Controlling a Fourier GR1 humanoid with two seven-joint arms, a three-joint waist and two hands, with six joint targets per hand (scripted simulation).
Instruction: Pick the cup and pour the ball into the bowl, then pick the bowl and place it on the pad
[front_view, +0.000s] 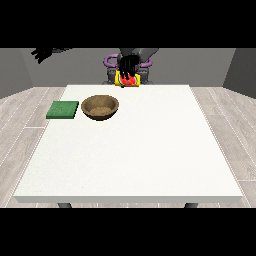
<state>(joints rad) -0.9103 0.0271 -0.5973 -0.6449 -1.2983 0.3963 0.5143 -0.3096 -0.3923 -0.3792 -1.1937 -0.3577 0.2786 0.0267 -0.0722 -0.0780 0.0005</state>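
STEP: I hold the cup (127, 80), fingers of the hand at the view's right (128, 66) curled around it | NEXT: I carry it over the bowl (100, 107) and tip | other hand (44, 53) raised, spread

Two black hands, one raised wide, one low at the torso

Hand at the view's left (44, 53) lifted high and far out to the side, well apart from the body, fingers (37, 56) spread and relaxed, arm running off toward the view's top. Other hand (128, 67) held in front of the grey torso at the bench's far edge, back of hand toward the camera, fingers (125, 75) pointing down and curled over a red and yellow cup (127, 81). Purple shoulder rings either side of the chest, head out of view
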